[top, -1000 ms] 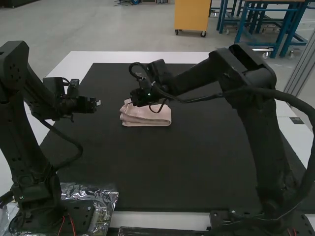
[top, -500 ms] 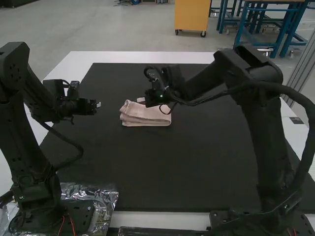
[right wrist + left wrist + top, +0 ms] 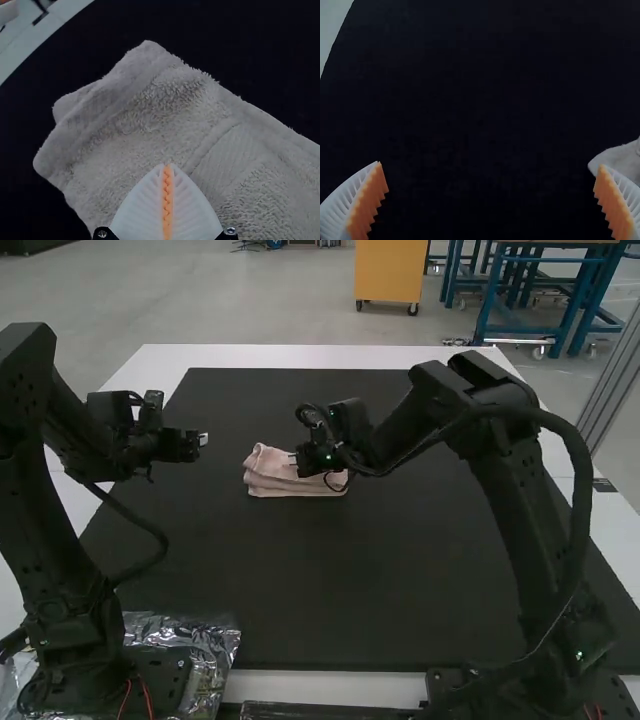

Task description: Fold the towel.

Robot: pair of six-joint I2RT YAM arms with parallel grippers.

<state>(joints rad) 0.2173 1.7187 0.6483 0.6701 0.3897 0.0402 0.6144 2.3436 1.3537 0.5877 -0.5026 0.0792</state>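
The pink towel (image 3: pixel 285 476) lies folded in layers as a small rectangle on the black mat. At its left in the high view, the left gripper (image 3: pixel 203 439) is held apart from it. The right gripper (image 3: pixel 294 459) is over the towel. From the left wrist, the left gripper (image 3: pixel 490 172) stands wide open, and a corner of the towel (image 3: pixel 620 159) shows beside one finger. In the right wrist view the right gripper (image 3: pixel 167 167) has its pads pressed together above the towel (image 3: pixel 145 130), whose stacked corners lie slightly offset. No cloth is seen between those pads.
A black mat (image 3: pixel 300 580) covers most of the white table (image 3: pixel 290 357). Crinkled clear plastic (image 3: pixel 205 645) lies by the left arm's base, near the front edge. The right arm reaches across the mat's right half.
The right gripper has first shifted right over the towel, then lowered toward it. The left gripper has risen slightly. The towel looks unchanged in place.
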